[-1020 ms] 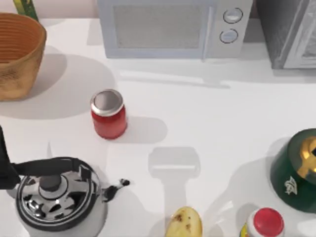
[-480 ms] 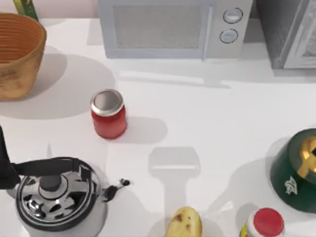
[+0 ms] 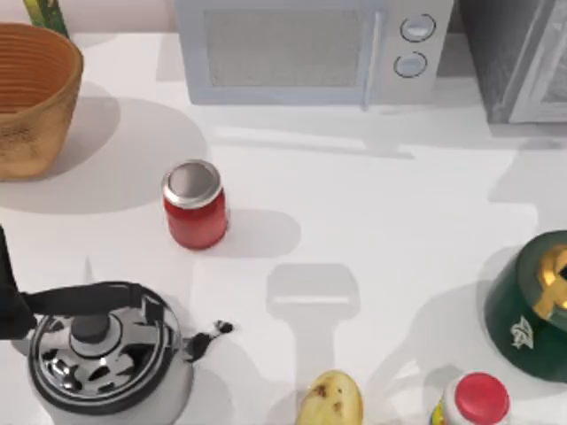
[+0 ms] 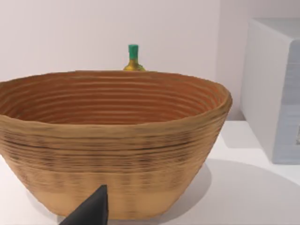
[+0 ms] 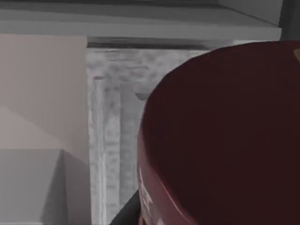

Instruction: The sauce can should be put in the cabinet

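Sauce can (image 5: 220, 140) looms close in the right wrist view, its dark maroon top in the right half of the frame, with the grey cabinet (image 5: 105, 131) and its paler panel just behind it; a dark gripper part peeks out at the bottom edge beneath the can, but whether the right gripper pinches the can cannot be told. In the top view the cabinet (image 3: 514, 62) sits at the upper right corner, and compared with half a second ago a new soft shadow has spread over the desk (image 3: 372, 204) below it. Everything else on the desk lies as before: red can (image 3: 194, 203), kettle (image 3: 102, 350), microwave (image 3: 310, 49), basket (image 3: 31, 97). The left wrist view faces the basket (image 4: 112, 145), and one dark fingertip (image 4: 91, 211) of the left gripper shows at the bottom edge; its spread cannot be told.
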Tool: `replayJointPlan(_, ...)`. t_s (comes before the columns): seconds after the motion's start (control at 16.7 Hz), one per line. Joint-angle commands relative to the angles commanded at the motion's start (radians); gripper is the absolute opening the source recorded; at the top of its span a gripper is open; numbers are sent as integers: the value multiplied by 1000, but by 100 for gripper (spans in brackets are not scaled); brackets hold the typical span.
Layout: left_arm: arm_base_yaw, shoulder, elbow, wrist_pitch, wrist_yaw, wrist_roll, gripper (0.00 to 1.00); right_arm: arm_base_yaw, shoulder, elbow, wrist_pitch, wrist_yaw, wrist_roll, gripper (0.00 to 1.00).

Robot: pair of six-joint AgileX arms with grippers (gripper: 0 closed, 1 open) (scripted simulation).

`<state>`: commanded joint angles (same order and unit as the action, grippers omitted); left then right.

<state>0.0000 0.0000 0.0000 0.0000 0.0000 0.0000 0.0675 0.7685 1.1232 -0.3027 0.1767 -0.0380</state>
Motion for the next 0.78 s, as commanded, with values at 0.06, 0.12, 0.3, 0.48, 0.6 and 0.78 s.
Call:
replayJointPlan(0.06,0,0,0,0,0,0,100,10,75,105,-26,10,0,0)
replayJointPlan(0.12,0,0,0,0,0,0,100,21,149,203,-53,18,1,0)
replayJointPlan(0.3,0,0,0,0,0,0,100,58,348,454,-123,30,13,0)
replayJointPlan(0.48,0,0,0,0,0,0,100,97,490,625,-181,29,35,0)
replayJointPlan(0.6,0,0,0,0,0,0,100,115,549,700,-205,26,47,0)
replayJointPlan(0.78,0,0,0,0,0,0,100,124,584,742,-216,23,55,0)
